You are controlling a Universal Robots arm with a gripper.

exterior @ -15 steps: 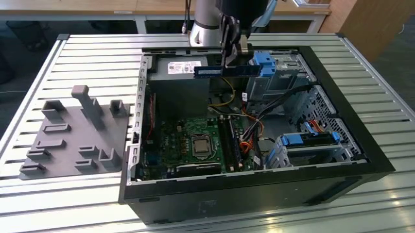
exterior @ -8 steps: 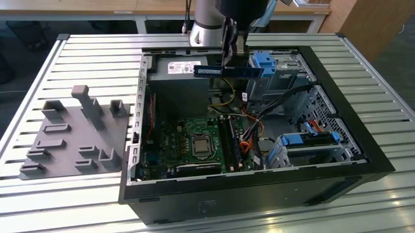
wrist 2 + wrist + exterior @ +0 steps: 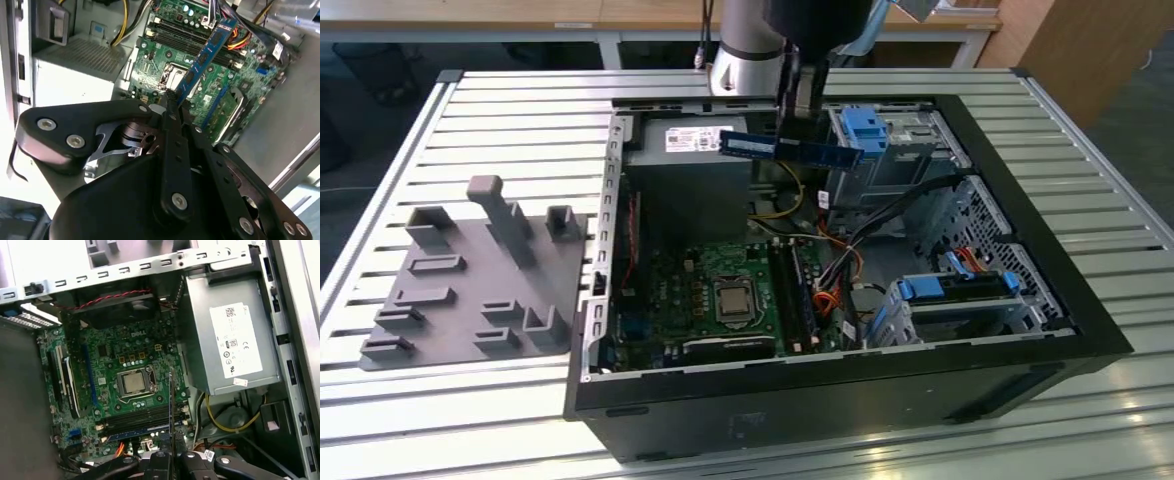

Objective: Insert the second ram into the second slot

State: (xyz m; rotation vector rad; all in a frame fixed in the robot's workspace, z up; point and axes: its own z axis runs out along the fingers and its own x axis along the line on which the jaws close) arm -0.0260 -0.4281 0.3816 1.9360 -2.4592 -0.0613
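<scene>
Second ram [image 3: 790,149] is hanging well above the mem. slots [image 3: 790,290], not inserted yet. Gripper [image 3: 798,132] is pinching its middle.

Bright even light, white glare on the slatted table [image 3: 1121,420], computer case [image 3: 854,390] interior dim, soft shadows

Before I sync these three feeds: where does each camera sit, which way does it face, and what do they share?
Exterior view: off the arm, above the table, looking down into the open computer case; shows the arm and its hand gripping the second ram.
Second wrist view: on the wrist, looking along the hand and ram towards the motherboard.
First wrist view: on the wrist, looking down past the hand at the motherboard and power supply; ram edge-on.
Shared: both wrist views show hand, ram and motherboard.
</scene>
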